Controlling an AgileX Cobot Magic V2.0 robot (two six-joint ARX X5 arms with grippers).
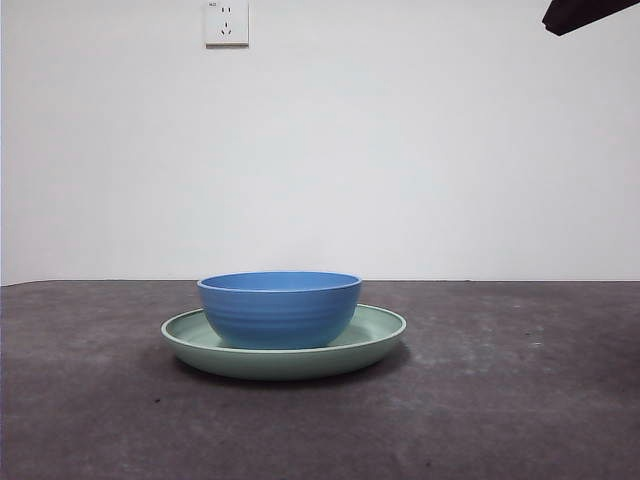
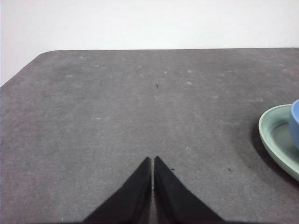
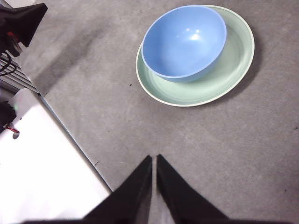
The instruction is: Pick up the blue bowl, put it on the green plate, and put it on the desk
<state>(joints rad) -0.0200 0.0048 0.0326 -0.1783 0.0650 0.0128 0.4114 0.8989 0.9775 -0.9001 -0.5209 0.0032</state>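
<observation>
The blue bowl (image 1: 279, 308) stands upright inside the green plate (image 1: 380, 335) on the desk (image 1: 520, 400), near the middle of the front view. The right wrist view shows the bowl (image 3: 183, 42) empty, sitting off-centre in the plate (image 3: 233, 65). My right gripper (image 3: 153, 159) is shut and empty, held above the desk well away from the plate. My left gripper (image 2: 153, 161) is shut and empty over bare desk; the plate's edge (image 2: 275, 135) and a sliver of the bowl (image 2: 295, 121) show at that view's side.
A white wall with a socket (image 1: 226, 22) stands behind the desk. A black arm tip (image 1: 590, 14) shows at the front view's top right corner. The desk's edge and a white surface (image 3: 42, 158) with cables lie beside the right gripper.
</observation>
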